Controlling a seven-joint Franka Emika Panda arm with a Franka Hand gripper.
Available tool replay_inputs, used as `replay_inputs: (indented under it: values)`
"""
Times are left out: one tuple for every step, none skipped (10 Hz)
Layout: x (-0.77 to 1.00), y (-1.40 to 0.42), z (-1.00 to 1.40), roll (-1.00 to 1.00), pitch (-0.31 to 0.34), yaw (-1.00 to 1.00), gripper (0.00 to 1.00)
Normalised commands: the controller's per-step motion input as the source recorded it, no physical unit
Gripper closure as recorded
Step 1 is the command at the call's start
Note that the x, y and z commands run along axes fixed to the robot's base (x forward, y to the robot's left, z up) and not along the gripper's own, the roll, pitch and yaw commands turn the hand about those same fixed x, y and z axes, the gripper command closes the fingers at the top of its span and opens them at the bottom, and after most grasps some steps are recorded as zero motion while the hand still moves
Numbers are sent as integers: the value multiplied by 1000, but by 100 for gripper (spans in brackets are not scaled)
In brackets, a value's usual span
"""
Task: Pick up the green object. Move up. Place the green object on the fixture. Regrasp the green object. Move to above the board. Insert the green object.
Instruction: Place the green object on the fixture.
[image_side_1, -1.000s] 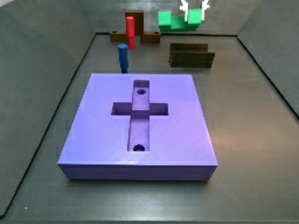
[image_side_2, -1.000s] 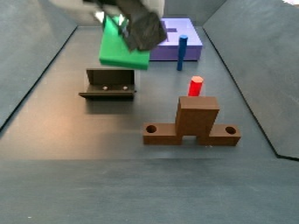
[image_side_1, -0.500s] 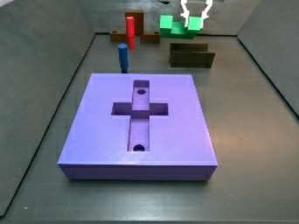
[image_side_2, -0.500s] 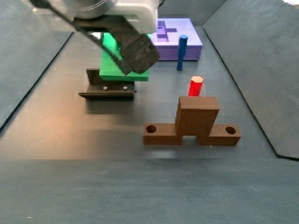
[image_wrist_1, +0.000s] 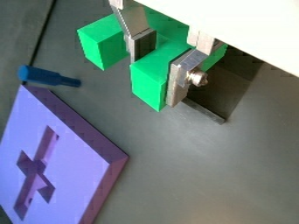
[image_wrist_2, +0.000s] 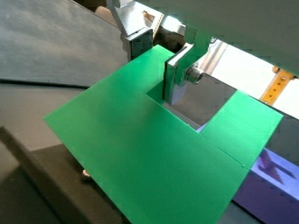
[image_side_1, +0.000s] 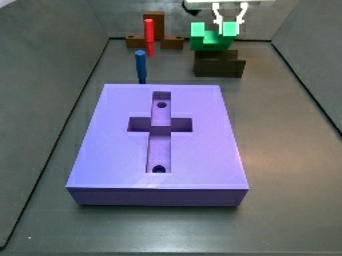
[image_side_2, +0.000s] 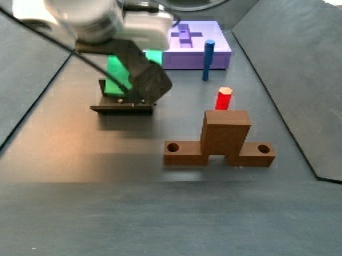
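Dark grey floor (image_side_1: 287, 150) with low walls holds everything, and the purple board (image_side_1: 163, 140) with its cross recess and 2 round holes is the landmark. Beyond the board's far end in a side view stands the fixture (image_side_1: 218, 66), and the gripper (image_side_1: 225, 22) hangs right over it, fingers pointing down and clamped on the green block (image_side_1: 210, 37), whose lower edge sits at the fixture's top; whether they touch cannot be told. In a side view the arm leans in from above, its dark wrist body covering most of the block (image_side_2: 123, 72) just over the fixture (image_side_2: 123, 106). In both wrist views the silver fingers (image_wrist_1: 184, 76) pinch the block (image_wrist_1: 156, 79) at its notch, narrow and full of green; the block fills much of the frame (image_wrist_2: 152, 149) with a finger (image_wrist_2: 184, 72) flat on it. A blue peg (image_side_1: 139, 66) stands just off the board's far left corner, and a red peg (image_side_1: 150, 37) stands farther back by a brown block (image_side_2: 223, 139).
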Motion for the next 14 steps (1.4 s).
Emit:
replay_inputs:
  values:
    - [694, 31, -83, -106, 283, 0, 100]
    - [691, 46, -11, -17, 351, 0, 100]
    - [657, 9, -51, 0, 417, 0, 100]
    - [666, 0, -97, 0, 471, 0, 100]
    - [671, 0, -171, -37, 297, -57, 100]
    - [600, 0, -206, -49, 180, -86, 100]
    - [557, 0, -234, -71, 54, -123, 100]
    - [574, 23, -169, -231, 0, -226, 100]
    - [574, 60, -106, -360, -109, -306, 100]
    - [577, 71, -66, -400, -131, -311, 100]
    - [563, 51, -54, -377, -111, -280, 100]
    - [474, 63, -94, -237, 0, -186, 100]
    - [249, 29, -191, -40, 86, -6, 100]
    - [229, 0, -229, 0, 229, 0, 100]
